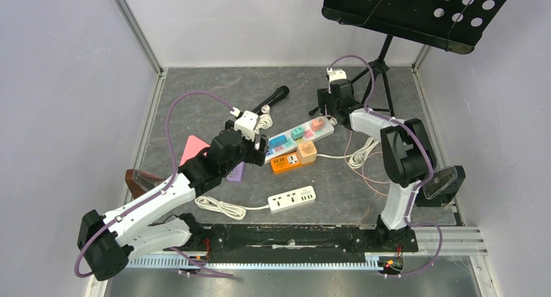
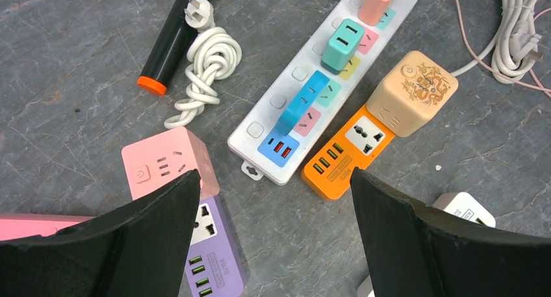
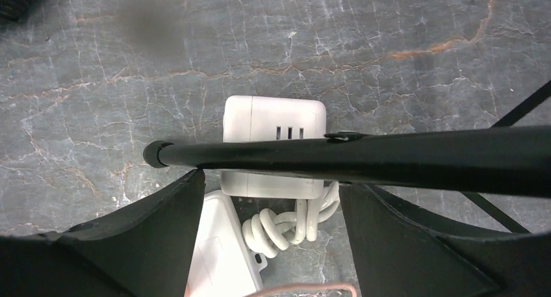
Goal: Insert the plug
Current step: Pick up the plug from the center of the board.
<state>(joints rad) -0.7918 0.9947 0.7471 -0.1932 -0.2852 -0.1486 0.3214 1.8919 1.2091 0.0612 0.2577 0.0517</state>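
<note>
A long white power strip [image 1: 300, 133] [image 2: 269, 118] lies mid-table with a blue plug [image 2: 302, 102], a teal plug [image 2: 343, 45] and a salmon plug [image 2: 379, 1] [image 1: 317, 123] seated in it. A loose white plug [image 2: 198, 12] on a coiled cord [image 2: 208, 63] lies beside a black cylinder [image 2: 172, 37]. My right gripper [image 1: 331, 112] [image 3: 269, 180] hangs open at the strip's far end [image 3: 221, 245], over a white adapter block [image 3: 273, 118] and its knotted cord [image 3: 286, 229]; nothing is between its fingers. My left gripper [image 1: 256, 151] [image 2: 274, 180] is open and empty above the power strips.
A music stand's black leg [image 3: 390, 157] crosses right in front of the right fingers. An orange strip [image 2: 341, 157] carries a beige cube [image 2: 416, 92]. A pink cube socket [image 2: 166, 164] and purple strip [image 2: 211, 251] lie under the left finger. Another white strip [image 1: 292, 198] lies near the front.
</note>
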